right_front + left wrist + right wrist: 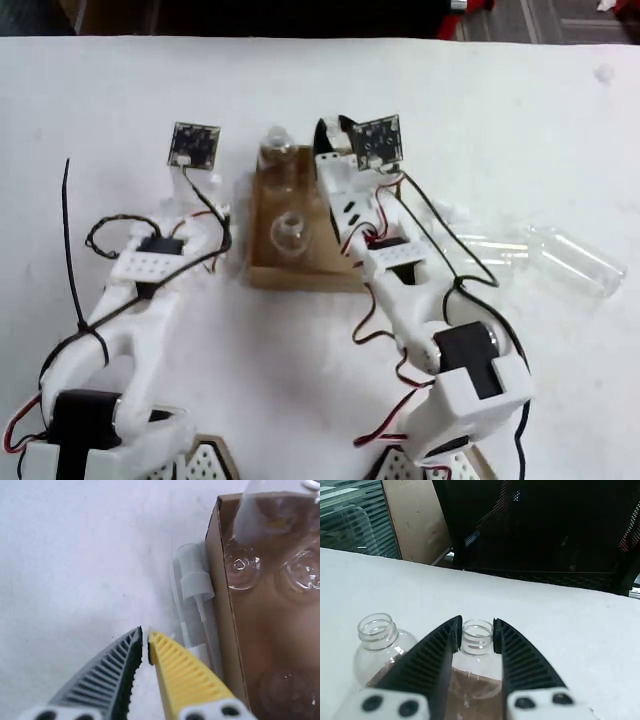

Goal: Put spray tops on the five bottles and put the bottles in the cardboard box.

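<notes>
Left arm [140,300] is hanging over the bench [500,110] just left of the cardboard box [225,610] — left jaws are sitting all but closed, only a slit between the tips, carrying nothing. Right ahead of those tips the spray top [192,577] is lying flat on the bench, touching or nearly touching the box's outer left wall. Its long axis is running parallel to that wall: pump head at the end away from the jaws, dip tube trailing back toward them. So the left arm is the nearer one by far. I'm reading the next move as needing the left jaws opening up and coming down across the top's axis, not along it. The box wall is crowding one side, so the inner jaw is getting little room.

Right arm [400,270] is lying over the right half of the box, reaching toward the bench's far edge. Right jaws are looking clamped on the neck of an uncapped bottle [477,636] standing in the box — the neck is filling the gap exactly, though I'm not seeing contact for certain. Just beside it a second uncapped bottle [376,630] is standing. Spare bottles [575,262] are lying on their sides near the bench's right edge, well apart from the box
</notes>
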Action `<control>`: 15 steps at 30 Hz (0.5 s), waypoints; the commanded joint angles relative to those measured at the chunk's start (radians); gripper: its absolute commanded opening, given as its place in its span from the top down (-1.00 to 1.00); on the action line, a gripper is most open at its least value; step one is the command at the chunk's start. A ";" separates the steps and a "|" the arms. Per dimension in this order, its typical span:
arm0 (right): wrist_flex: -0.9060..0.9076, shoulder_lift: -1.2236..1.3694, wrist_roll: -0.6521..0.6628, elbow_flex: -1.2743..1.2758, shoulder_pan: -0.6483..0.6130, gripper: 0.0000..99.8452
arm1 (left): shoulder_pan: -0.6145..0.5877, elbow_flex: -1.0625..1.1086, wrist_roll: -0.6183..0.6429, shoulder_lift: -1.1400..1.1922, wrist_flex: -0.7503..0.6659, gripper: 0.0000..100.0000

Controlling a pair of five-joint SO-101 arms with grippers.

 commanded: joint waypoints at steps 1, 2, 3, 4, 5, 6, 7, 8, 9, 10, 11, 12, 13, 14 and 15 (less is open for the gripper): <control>-0.005 -0.001 0.014 -0.011 0.008 0.96 | 0.012 -0.012 -0.014 -0.004 -0.025 0.95; -0.005 -0.001 0.014 -0.009 0.008 0.96 | 0.012 -0.012 -0.014 -0.004 -0.025 0.95; -0.005 -0.001 0.014 -0.008 0.008 0.96 | 0.012 -0.012 -0.014 -0.004 -0.025 0.95; -0.005 -0.001 0.014 -0.006 0.008 0.96 | 0.012 -0.012 -0.014 -0.004 -0.025 0.95; -0.004 -0.001 0.015 -0.005 0.008 0.96 | 0.012 -0.012 -0.014 -0.004 -0.025 0.95; -0.004 -0.001 0.015 -0.003 0.008 0.96 | 0.012 -0.012 -0.014 -0.004 -0.025 0.95; -0.002 -0.001 0.015 -0.003 0.008 0.96 | 0.012 -0.012 -0.014 -0.004 -0.025 0.95; -0.002 -0.001 0.015 -0.003 0.008 0.95 | 0.012 -0.012 -0.014 -0.004 -0.025 0.95; -0.001 -0.001 0.015 -0.003 0.008 0.92 | 0.012 -0.012 -0.014 -0.004 -0.025 0.95; 0.001 0.001 0.015 -0.003 0.008 0.88 | 0.012 -0.012 -0.014 -0.004 -0.025 0.95; 0.001 0.005 0.015 -0.002 0.008 0.82 | 0.012 -0.012 -0.014 -0.004 -0.025 0.95; 0.001 0.008 0.014 -0.002 0.007 0.77 | 0.012 -0.012 -0.014 -0.004 -0.025 0.95; 0.002 0.008 0.012 0.000 0.002 0.72 | 0.012 -0.012 -0.014 -0.004 -0.025 0.95; 0.002 0.008 0.014 0.006 -0.004 0.67 | 0.012 -0.012 -0.014 -0.004 -0.025 0.95; 0.002 0.002 0.014 0.018 -0.008 0.64 | 0.012 -0.012 -0.014 -0.004 -0.025 0.95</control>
